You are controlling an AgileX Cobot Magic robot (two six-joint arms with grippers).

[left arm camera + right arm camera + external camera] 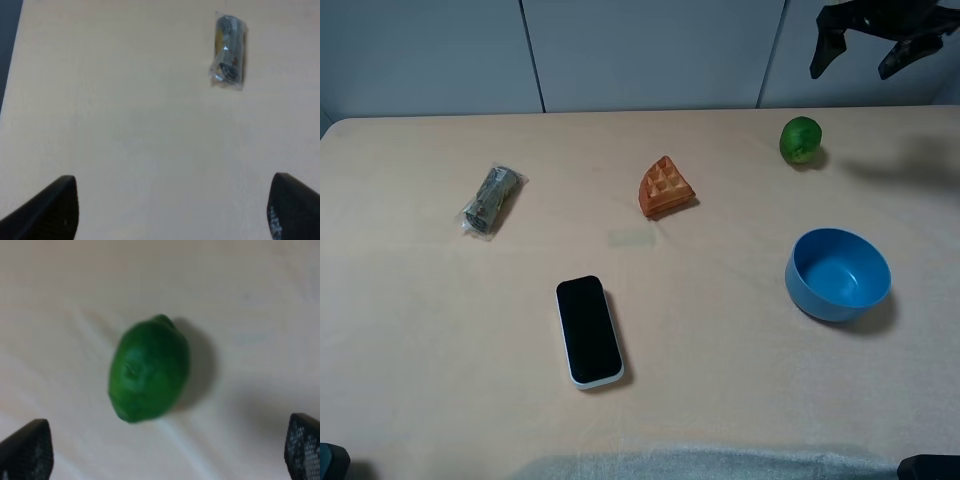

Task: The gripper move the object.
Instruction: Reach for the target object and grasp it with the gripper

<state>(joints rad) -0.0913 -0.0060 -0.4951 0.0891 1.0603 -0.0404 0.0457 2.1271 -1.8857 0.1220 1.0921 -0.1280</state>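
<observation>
The green oval fruit (801, 140) lies on the table at the back right, and fills the middle of the right wrist view (149, 370). My right gripper (862, 58) hangs open and empty in the air above and a little right of the fruit; its two fingertips (25, 452) stand wide apart at that view's lower corners. My left gripper (170, 212) is open and empty over bare table, with only its fingertips (47, 210) showing; it is out of the high view.
A blue bowl (838, 274) stands at the right, in front of the fruit. An orange-brown waffle wedge (665, 188) lies mid-table, a black phone (588, 331) nearer the front, a wrapped packet (490, 200) at the left, also in the left wrist view (229, 51).
</observation>
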